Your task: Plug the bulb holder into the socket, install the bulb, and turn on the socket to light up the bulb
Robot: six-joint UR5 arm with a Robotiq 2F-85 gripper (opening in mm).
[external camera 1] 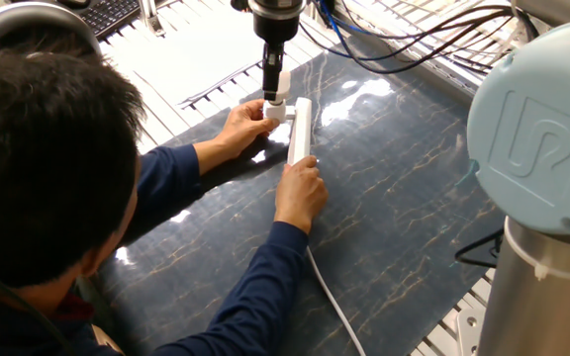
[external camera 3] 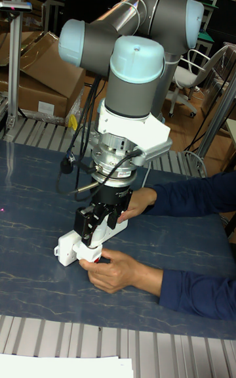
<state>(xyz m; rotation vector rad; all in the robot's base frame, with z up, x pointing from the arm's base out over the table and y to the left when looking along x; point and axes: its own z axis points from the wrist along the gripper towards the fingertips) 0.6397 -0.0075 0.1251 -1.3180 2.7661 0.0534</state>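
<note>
Gripper [external camera 1: 276,87] fingers clamped on bulb [external camera 1: 281,85] above bulb holder [external camera 1: 277,111], frame upper centre; misalignment risks cross-threading.

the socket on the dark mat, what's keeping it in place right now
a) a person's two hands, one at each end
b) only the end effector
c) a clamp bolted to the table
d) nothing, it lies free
a: the fixed view shows one hand gripping the near end of the socket and the other hand at its far end, below the end effector.
</note>
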